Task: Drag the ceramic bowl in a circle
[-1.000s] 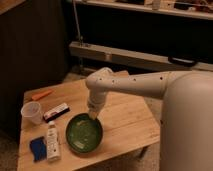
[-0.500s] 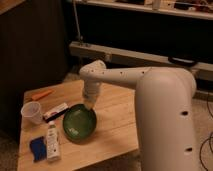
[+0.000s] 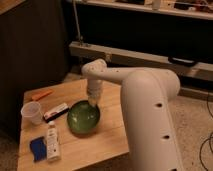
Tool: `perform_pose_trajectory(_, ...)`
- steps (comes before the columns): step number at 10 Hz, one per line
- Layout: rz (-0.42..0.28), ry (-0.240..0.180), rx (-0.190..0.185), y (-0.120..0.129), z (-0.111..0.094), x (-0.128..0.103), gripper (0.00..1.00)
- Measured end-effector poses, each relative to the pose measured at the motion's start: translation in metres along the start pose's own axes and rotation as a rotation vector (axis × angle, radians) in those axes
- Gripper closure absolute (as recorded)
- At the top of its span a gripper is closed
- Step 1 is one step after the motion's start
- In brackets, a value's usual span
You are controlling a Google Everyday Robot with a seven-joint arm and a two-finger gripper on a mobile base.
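gripper (image 3: 93,102), shut, its hold impossible to tell, is reaching down onto the upper-right rim of the ceramic bowl (image 3: 81,119) at centre-left on the wooden table (image 3: 107,135), seemingly mid-drag, the next move calling for a curved sweep.

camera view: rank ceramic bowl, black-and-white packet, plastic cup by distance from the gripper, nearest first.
The gripper is at the bowl's far-right rim.
1. ceramic bowl: right at the gripper, extending toward the camera and left.
2. black-and-white packet: just left of the bowl.
3. plastic cup: farther left, beyond the packet.
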Motion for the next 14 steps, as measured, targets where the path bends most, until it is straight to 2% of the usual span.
perform_pose_trajectory(3, 0.104, 0.051, 0.013, -0.059, 0.014, 0.040, 1.00)
perform_pose_trajectory(6, 0.184, 0.073, 0.027, -0.101, 0.018, 0.085, 1.00)
perform_pose_trajectory(9, 0.241, 0.078, 0.040, -0.125, 0.021, 0.133, 1.00)
perform_pose_trajectory(14, 0.308, 0.052, 0.043, -0.139, 0.010, 0.204, 1.00)
